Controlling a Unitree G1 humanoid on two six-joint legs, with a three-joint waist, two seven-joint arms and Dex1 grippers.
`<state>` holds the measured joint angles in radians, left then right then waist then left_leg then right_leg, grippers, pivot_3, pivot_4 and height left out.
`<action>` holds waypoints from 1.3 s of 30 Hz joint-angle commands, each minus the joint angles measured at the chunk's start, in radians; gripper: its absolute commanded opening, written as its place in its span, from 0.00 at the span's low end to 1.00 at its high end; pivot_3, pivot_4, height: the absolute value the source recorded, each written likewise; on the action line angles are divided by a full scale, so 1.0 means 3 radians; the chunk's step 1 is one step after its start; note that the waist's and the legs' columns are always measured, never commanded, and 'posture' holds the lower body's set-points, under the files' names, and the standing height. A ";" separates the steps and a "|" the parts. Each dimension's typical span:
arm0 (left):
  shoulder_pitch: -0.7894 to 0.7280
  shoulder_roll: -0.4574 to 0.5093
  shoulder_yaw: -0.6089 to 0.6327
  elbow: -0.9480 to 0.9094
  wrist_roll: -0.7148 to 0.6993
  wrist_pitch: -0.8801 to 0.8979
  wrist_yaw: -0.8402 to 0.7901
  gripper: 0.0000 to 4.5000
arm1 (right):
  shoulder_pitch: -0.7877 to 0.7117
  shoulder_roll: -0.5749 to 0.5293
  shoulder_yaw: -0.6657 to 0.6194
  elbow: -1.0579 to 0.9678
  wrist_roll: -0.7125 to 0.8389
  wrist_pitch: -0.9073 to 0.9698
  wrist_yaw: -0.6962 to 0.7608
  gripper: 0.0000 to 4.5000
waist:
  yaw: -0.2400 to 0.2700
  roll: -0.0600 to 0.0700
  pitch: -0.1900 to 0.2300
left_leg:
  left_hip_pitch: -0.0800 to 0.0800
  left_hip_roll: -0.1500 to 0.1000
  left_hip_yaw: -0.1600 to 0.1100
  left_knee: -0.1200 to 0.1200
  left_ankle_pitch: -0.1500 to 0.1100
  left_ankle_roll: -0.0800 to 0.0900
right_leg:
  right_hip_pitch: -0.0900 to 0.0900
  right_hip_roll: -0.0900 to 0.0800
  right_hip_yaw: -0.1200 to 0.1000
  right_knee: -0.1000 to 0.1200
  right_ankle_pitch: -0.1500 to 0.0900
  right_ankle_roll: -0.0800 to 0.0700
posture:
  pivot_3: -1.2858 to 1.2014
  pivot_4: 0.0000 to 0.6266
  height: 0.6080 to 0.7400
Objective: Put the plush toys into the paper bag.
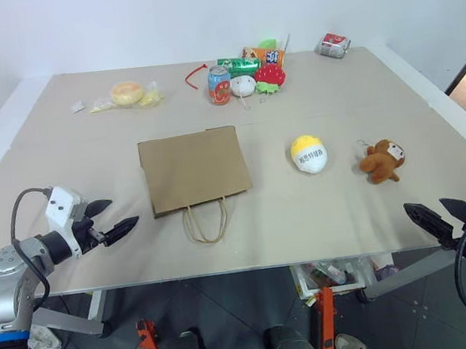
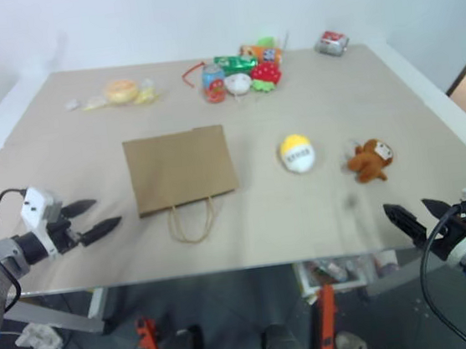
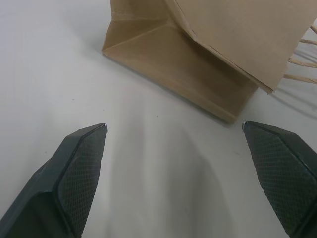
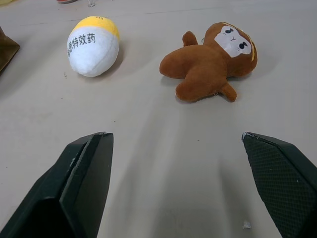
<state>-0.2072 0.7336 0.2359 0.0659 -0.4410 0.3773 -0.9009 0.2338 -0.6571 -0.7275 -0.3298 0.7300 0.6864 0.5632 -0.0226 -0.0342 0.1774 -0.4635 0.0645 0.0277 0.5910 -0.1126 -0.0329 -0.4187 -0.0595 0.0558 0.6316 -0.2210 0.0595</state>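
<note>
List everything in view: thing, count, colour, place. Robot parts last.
paper bag: 1, brown, flat at table middle, handles toward the robot
egg toy: 1, white with yellow top, right of the bag
monkey toy: 1, brown, right of the egg toy
strawberry toy: 1, red, far pile
white ball: 1, far pile
can: 1, red and blue, far pile
crushed can: 1, red and silver, far right
bun in wrapper: 1, yellow, far left
table: 1, beige
left gripper: open, near left
right gripper: open, near right
</note>
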 commanded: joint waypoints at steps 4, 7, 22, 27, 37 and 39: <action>0.0057 0.0101 0.0032 -0.0073 0.0015 -0.0358 -0.0335 1.00 | -0.0145 -0.0108 -0.0007 0.0013 -0.0002 -0.0047 0.0016 0.99 | -0.0002 0.0001 -0.0001 | 0.0001 0.0000 0.0000 0.0000 0.0000 0.0000 | 0.0000 0.0000 0.0001 0.0000 0.0000 0.0000 | 0.52 0.24 1.00; -0.0057 0.0084 -0.0048 0.0015 0.0139 -0.0917 -0.0601 1.00 | -0.0209 -0.0136 0.0040 -0.0014 0.0036 0.0000 0.0040 0.99 | 0.0000 0.0001 -0.0001 | 0.0001 0.0000 0.0000 0.0000 0.0000 0.0000 | 0.0000 0.0000 0.0000 0.0000 0.0001 0.0000 | 0.52 0.24 1.00; -0.1084 -0.0265 -0.1252 0.0609 0.0933 -0.3211 -0.1589 1.00 | -0.0718 -0.0128 0.1170 -0.1136 0.0755 0.0499 0.0039 0.99 | 0.0006 0.0004 -0.0002 | -0.0002 0.0000 -0.0001 0.0012 0.0007 0.0011 | 0.0008 0.0003 0.0001 0.0000 0.0005 0.0009 | 0.52 0.24 1.00; -0.1297 -0.0344 -0.1423 0.0997 0.0980 -0.3576 -0.1692 1.00 | -0.0717 -0.0103 0.1229 -0.1111 0.0713 0.0446 -0.0056 0.99 | 0.0006 0.0003 -0.0002 | -0.0005 0.0000 -0.0001 0.0027 0.0007 0.0014 | 0.0012 0.0003 0.0003 0.0000 0.0006 0.0014 | 0.52 0.24 1.00; -0.1557 -0.0563 -0.1446 0.1188 0.0811 -0.3383 -0.1625 1.00 | -0.0658 -0.0020 0.1274 -0.1125 0.0629 0.0341 -0.0141 0.99 | 0.0006 0.0004 -0.0002 | -0.0003 0.0001 -0.0002 0.0033 0.0010 0.0018 | 0.0020 0.0003 0.0002 0.0001 0.0011 0.0015 | 0.52 0.24 1.00; -0.1578 -0.0590 -0.1458 0.1233 0.0857 -0.3395 -0.1607 1.00 | -0.0652 0.0003 0.1280 -0.1130 0.0618 0.0328 -0.0161 0.99 | 0.0006 0.0004 -0.0002 | -0.0002 0.0000 -0.0002 0.0033 0.0011 0.0019 | 0.0021 0.0003 0.0002 0.0001 0.0011 0.0015 | 0.52 0.24 1.00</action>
<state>-0.6585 0.5565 -0.2033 0.4281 -0.1763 -0.6445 -1.3972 0.0368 -0.6606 -0.3327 -0.6530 0.9159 0.8079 0.5201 -0.0208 -0.0331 0.1767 -0.4641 0.0647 0.0271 0.6009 -0.1094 -0.0270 -0.4124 -0.0585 0.0563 0.6319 -0.2178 0.0641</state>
